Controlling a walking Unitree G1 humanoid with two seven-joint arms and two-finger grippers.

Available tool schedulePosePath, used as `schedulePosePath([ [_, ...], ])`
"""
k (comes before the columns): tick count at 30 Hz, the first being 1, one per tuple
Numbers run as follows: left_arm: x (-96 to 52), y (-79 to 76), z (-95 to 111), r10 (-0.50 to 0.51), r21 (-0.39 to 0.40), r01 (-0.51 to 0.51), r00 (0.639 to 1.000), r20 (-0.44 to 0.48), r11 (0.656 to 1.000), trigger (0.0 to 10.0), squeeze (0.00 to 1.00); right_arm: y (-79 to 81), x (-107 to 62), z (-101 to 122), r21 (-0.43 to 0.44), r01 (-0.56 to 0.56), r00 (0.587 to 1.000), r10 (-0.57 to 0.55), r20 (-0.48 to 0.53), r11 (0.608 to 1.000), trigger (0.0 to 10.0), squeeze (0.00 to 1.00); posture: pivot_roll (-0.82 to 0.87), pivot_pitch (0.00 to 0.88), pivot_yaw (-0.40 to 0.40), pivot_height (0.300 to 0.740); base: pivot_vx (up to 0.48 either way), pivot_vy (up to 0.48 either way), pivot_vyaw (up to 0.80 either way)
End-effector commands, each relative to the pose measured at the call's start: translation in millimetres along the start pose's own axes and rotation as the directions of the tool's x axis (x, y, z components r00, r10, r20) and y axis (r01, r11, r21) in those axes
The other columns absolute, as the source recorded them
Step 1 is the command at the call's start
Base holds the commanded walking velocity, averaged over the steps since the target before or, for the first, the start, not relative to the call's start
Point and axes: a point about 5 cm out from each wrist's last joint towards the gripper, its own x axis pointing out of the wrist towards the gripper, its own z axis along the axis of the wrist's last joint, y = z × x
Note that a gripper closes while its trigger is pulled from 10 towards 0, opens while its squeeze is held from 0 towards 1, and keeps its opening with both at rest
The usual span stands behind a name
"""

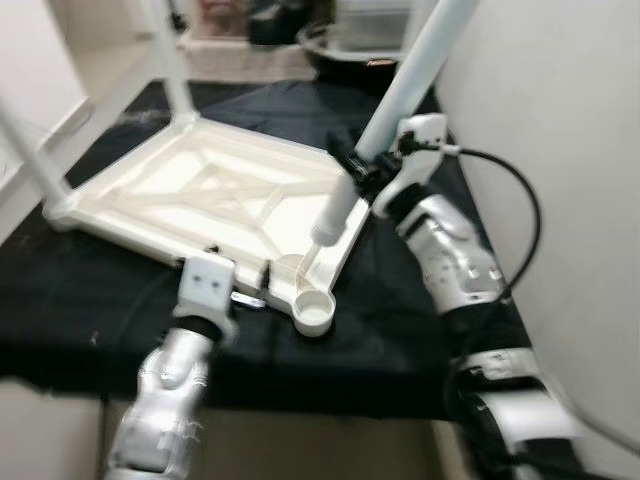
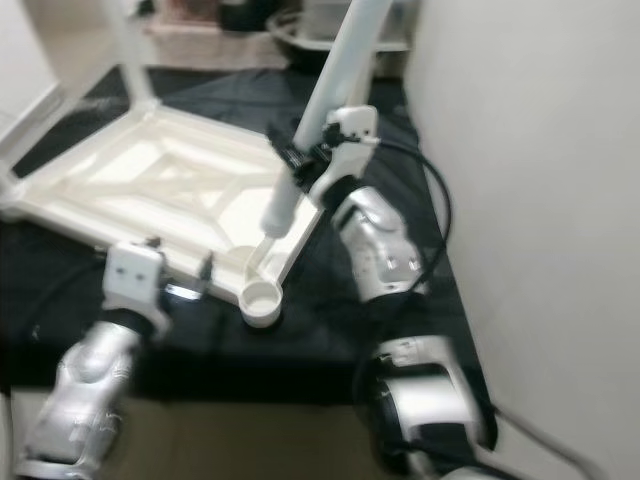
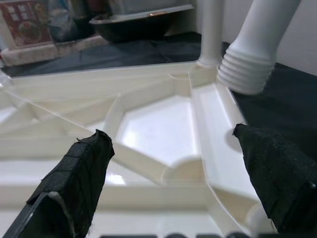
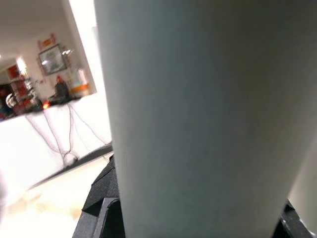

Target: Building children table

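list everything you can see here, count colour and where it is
table top: 1, white, upside down on the black cloth, ribbed underside up
fitted table legs: at least 2, white, standing up from the top's corners on the robot's left and far side
loose table leg: 1, white, tilted, threaded end just above the top's near right edge
empty leg socket: 1, white, round, at the top's nearest corner
black cloth: 1, black, spread under the table top
tub: 1, dark, beyond the cloth
wall: white, on the robot's right
left claw: 1, black, open, at the top's near edge
right claw: 1, black, shut on the loose table leg
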Motion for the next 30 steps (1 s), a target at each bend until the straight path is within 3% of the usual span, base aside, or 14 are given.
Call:
schedulePosePath([
  [1,-5.1,11.8,-6,0.049,0.023,-0.049,0.998,-0.032,0.999,10.0,0.00,23.4,11.3,1,0.021,-0.091,0.995,0.090,0.029,0.996,10.0,0.00,0.09,0.100,-0.017,0.740,0.000,0.000,0.00],
  [7,-7.2,9.1,-7,0.038,0.024,-0.037,0.999,-0.038,0.999,10.0,0.00,27.4,10.9,3,0.063,-0.185,0.983,0.183,0.033,0.981,10.0,0.00,0.09,0.096,-0.017,0.740,0.000,0.000,0.00],
  [17,-23.5,-1.5,-13,-0.044,0.001,0.045,0.996,-0.076,0.999,10.0,0.00,14.9,0.6,-2,0.069,-0.353,0.932,0.357,-0.063,0.933,10.0,0.00,0.10,0.100,-0.023,0.740,0.000,0.000,0.00],
  [19,-34.6,-4.0,-18,-0.040,-0.007,0.039,0.994,-0.106,0.999,10.0,0.00,7.7,5.0,7,0.059,-0.292,0.956,0.293,-0.020,0.955,10.0,0.00,0.10,0.108,-0.027,0.740,0.000,0.000,0.00],
  [23,-40.0,-5.2,-21,-0.035,-0.011,0.034,0.992,-0.117,0.999,10.0,0.00,2.2,8.2,11,0.030,-0.209,0.978,0.209,0.006,0.977,10.0,0.00,0.10,0.108,-0.029,0.740,0.000,0.000,0.00],
  [30,-37.5,-7.9,-20,-0.029,-0.008,0.029,0.992,-0.122,1.000,10.0,0.00,6.3,8.2,5,0.019,-0.209,0.978,0.208,0.018,0.978,10.0,0.00,0.10,0.111,-0.029,0.740,0.000,0.000,0.78],
])
